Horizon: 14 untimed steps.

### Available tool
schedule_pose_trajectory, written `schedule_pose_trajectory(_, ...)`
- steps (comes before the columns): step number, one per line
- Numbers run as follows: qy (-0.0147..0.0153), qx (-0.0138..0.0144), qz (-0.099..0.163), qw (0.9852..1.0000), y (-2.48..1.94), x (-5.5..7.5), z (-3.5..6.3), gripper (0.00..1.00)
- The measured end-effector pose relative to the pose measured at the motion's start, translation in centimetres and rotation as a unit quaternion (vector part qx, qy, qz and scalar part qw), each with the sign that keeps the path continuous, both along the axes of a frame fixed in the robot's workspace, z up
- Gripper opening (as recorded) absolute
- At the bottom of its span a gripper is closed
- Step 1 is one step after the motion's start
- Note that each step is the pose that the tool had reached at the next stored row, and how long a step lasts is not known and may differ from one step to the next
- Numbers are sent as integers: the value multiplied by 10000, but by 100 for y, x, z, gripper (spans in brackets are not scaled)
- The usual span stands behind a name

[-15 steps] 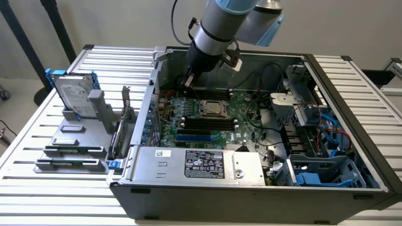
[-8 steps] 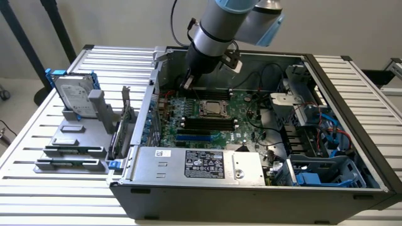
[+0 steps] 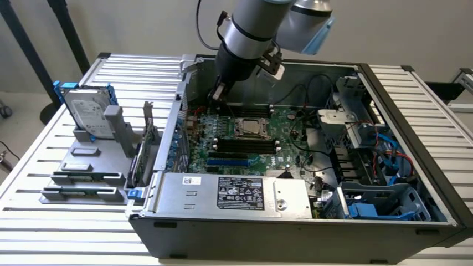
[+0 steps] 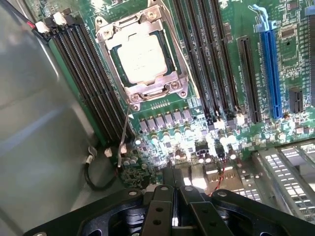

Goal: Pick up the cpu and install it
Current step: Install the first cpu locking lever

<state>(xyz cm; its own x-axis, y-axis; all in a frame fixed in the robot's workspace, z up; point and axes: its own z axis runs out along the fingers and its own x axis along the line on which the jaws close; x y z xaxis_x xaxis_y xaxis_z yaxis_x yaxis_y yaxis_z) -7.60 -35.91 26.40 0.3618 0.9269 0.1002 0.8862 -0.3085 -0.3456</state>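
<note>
Hovering inside the open computer case (image 3: 296, 235), my gripper (image 4: 174, 182) is closed tight, holding nothing; the cpu (image 3: 250, 126) sits in its motherboard socket, mid-frame in the exterior view.

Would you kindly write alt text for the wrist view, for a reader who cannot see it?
A small square cpu with a shiny silver-grey top sits in the metal-framed socket of a green motherboard, between rows of long black memory slots. The black gripper, shut and holding nothing, hangs over the board beside the socket.
</note>
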Motion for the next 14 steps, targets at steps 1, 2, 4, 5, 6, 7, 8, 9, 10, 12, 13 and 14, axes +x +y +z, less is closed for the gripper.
schedule_pose_trajectory(1, 0, 27, -25, 10000, 0, -9, 1, 11)
schedule_pose_trajectory(2, 1, 48, -61, 10000, 0, -17, 0, 11)
schedule_pose_trajectory(4, 0, 67, -144, 9999, 0, -28, 0, 11)
schedule_pose_trajectory(5, 0, 72, -192, 9998, 0, -31, -2, 11)
schedule_pose_trajectory(6, 0, 76, -249, 9997, 0, -32, -6, 11)
schedule_pose_trajectory(7, -1, 79, -307, 9995, 0, -33, -12, 11)
schedule_pose_trajectory(8, -1, 84, -369, 9993, 0, -33, -22, 11)
schedule_pose_trajectory(9, -2, 88, -433, 9990, 1, -33, -32, 11)
schedule_pose_trajectory(10, -2, 92, -497, 9987, 0, -33, -42, 11)
schedule_pose_trajectory(12, -3, 102, -623, 9980, 0, -33, -61, 11)
schedule_pose_trajectory(13, -2, 109, -676, 9977, 0, -34, -68, 11)
schedule_pose_trajectory(14, -3, 117, -726, 9973, 0, -36, -75, 11)
